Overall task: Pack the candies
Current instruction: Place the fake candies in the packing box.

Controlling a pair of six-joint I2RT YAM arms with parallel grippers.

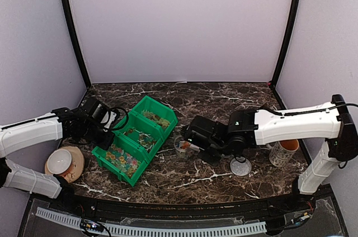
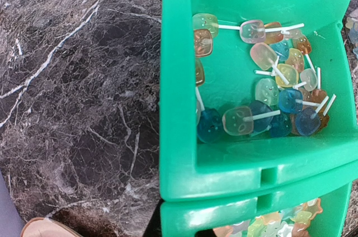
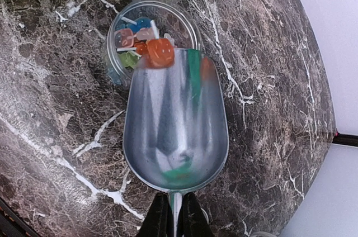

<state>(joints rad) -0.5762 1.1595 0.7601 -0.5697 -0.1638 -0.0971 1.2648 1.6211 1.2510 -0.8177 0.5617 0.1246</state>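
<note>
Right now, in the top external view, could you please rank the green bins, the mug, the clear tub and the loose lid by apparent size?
1. green bins
2. mug, partly hidden
3. clear tub and loose lid: look alike, so unranked

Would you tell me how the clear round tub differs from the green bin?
The clear tub is round and small; the green bin is boxy, opaque and much larger. The tub is a single cup; the bin has three compartments. The tub holds few candies, the bin many. Both are open on top.
</note>
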